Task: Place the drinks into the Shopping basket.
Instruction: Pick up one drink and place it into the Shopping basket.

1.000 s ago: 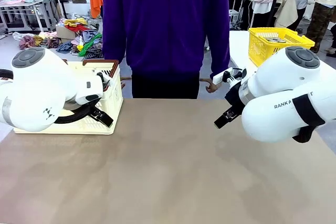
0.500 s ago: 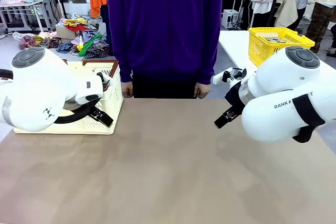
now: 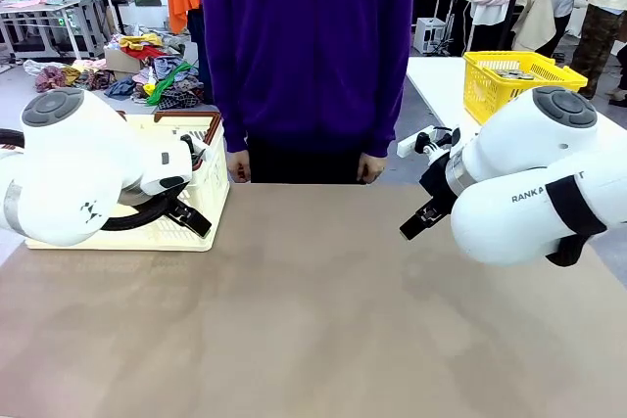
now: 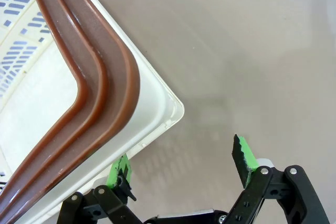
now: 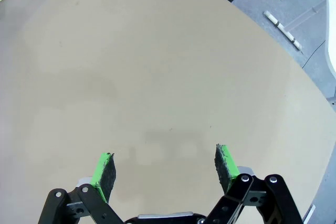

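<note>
Tan table (image 3: 313, 320), person (image 3: 309, 46) standing opposite. Shopping basket (image 3: 216, 183): stiff slotted plastic, far left. Your left gripper (image 4: 180, 160), right gripper (image 5: 165, 166): spread, empty. Drinks: probably light, slick; pinch mid-body.

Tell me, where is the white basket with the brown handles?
In the front view the Shopping basket sits at the far left of the table, partly behind the left arm and beside the person.

Shopping basket (image 3: 217, 183) cream-white, slotted, red-brown-rimmed; table (image 3: 313, 320) tan; person's top (image 3: 309, 46) purple; far basket (image 3: 519, 80) yellow.
</note>
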### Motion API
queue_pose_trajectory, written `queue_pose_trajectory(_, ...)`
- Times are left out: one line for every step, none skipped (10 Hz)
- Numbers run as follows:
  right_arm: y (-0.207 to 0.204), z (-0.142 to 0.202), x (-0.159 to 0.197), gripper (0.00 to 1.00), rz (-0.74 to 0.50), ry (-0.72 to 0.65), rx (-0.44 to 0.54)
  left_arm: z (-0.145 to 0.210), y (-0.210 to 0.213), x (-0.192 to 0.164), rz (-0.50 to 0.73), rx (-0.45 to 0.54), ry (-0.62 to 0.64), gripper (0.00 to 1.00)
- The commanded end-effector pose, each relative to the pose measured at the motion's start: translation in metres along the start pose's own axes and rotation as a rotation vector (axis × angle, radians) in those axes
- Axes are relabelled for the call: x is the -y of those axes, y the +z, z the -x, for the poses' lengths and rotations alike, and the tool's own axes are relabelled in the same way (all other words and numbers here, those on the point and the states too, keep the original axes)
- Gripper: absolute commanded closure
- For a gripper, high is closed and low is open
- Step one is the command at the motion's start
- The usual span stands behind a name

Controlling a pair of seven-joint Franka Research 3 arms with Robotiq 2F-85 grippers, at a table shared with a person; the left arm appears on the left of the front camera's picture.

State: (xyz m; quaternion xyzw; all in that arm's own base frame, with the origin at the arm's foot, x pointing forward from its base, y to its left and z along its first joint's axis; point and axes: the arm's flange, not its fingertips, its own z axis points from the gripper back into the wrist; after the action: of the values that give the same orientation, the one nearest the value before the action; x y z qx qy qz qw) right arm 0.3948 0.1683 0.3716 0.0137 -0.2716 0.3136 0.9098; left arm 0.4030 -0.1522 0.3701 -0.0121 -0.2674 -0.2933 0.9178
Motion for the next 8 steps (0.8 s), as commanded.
queue_pose_trajectory(0.008, 0.01, -0.003, 0.0, -0.211, -0.022, -0.089, 0.001, 0.005, 0.001, 0.167, -0.222, -0.027, 0.0)
queue_pose_trajectory(0.03, 0.023, 0.003, 0.0, -0.373, -0.167, -0.21, 0.001, 0.023, 0.005, 0.401, -0.322, 0.024, 0.0)
queue_pose_trajectory(0.059, 0.028, 0.011, 0.0, -0.505, -0.347, -0.311, -0.003, 0.046, 0.009, 0.556, -0.421, 0.154, 0.0)
queue_pose_trajectory(0.095, 0.036, 0.016, 0.0, -0.573, -0.46, -0.329, -0.005, 0.075, 0.005, 0.702, -0.421, 0.17, 0.0)
queue_pose_trajectory(0.137, 0.047, 0.022, 0.0, -0.759, -0.432, -0.282, -0.008, 0.108, -0.006, 0.938, -0.392, 0.135, 0.0)
queue_pose_trajectory(0.237, 0.109, 0.087, 0.0, -0.962, -0.666, 0.036, 0.009, 0.204, -0.097, 1.253, -0.033, 0.343, 0.0)
queue_pose_trajectory(0.24, 0.113, 0.092, 0.0, -0.97, -0.685, 0.049, 0.012, 0.208, -0.103, 1.259, -0.017, 0.355, 0.0)
queue_pose_trajectory(0.24, 0.113, 0.092, 0.0, -0.97, -0.685, 0.049, 0.012, 0.208, -0.103, 1.259, -0.017, 0.355, 0.0)
